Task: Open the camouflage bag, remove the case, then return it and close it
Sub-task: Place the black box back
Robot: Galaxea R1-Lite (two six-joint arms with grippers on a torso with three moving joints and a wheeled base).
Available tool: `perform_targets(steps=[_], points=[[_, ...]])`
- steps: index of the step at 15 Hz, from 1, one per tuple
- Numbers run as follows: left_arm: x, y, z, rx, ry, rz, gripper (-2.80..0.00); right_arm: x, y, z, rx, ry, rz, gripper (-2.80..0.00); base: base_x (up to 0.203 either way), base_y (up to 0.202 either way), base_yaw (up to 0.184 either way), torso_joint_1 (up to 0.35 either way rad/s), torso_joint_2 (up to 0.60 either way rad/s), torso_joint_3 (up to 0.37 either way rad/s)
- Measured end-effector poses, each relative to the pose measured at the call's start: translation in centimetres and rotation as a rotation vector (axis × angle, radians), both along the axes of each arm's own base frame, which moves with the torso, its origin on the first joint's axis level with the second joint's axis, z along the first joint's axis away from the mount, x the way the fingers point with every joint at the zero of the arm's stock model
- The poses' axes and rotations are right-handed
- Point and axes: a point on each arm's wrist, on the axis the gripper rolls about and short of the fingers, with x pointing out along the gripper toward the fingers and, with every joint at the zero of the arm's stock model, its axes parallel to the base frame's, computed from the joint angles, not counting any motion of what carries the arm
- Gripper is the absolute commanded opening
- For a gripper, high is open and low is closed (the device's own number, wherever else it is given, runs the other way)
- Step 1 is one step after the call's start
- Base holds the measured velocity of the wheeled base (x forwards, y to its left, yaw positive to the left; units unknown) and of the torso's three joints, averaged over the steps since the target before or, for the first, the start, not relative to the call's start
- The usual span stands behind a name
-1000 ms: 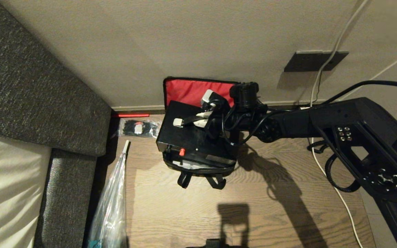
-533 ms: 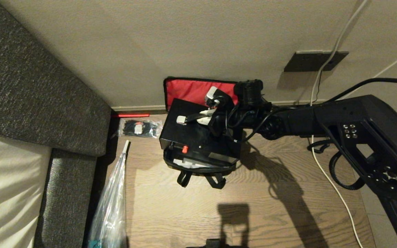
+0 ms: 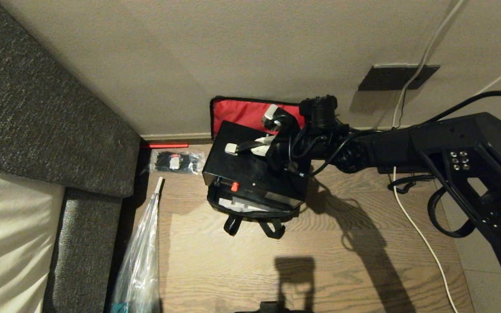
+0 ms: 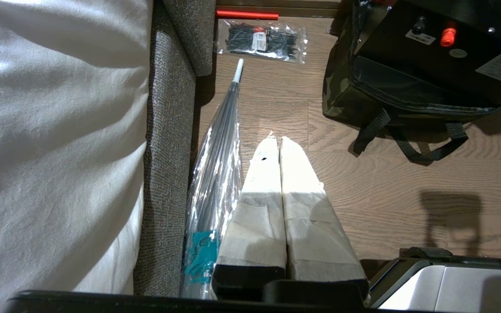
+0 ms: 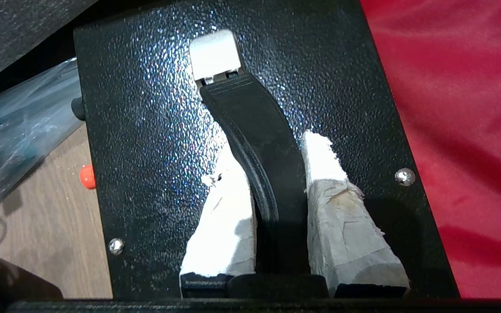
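We are holding the case [image 3: 250, 167] by its top handle [image 5: 259, 161], above the open camouflage bag [image 3: 250, 208].

Our right gripper [image 3: 262, 147] is clamping its two padded fingers [image 5: 224, 208] on that curved black handle, and the case is hanging partly inside the bag's mouth, which is sitting on the wooden floor [image 3: 320, 261] near the far wall, its red lid [image 3: 237, 114] leaning back against that wall. Our left gripper [image 4: 280, 143] is waiting with its fingers pressed together, nearer us and to the left, beside the wrapped umbrella [image 4: 215, 174]. We are judging the risks: the smooth handle could be slipping between the pads and tilting the case, or a corner could be snagging the soft rim and dragging the bag along, since nothing is pinning the bag down.
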Motion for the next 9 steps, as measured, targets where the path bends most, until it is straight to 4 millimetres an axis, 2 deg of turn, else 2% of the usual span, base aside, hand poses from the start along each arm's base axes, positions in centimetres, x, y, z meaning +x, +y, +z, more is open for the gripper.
perform_targets(steps=[7, 9], points=[[0.0, 0.0, 0.0, 0.0, 0.001, 0.0, -2.8, -0.2, -0.9, -0.1, -0.003, 0.011, 0.011, -2.8, 0.0, 0.0, 0.0, 0.0, 0.0, 0.0], [0.0, 0.0, 0.0, 0.0, 0.001, 0.0, -2.8, -0.3, -1.1, -0.6, -0.019, 0.029, 0.018, -2.8, 0.0, 0.0, 0.0, 0.0, 0.0, 0.0]])
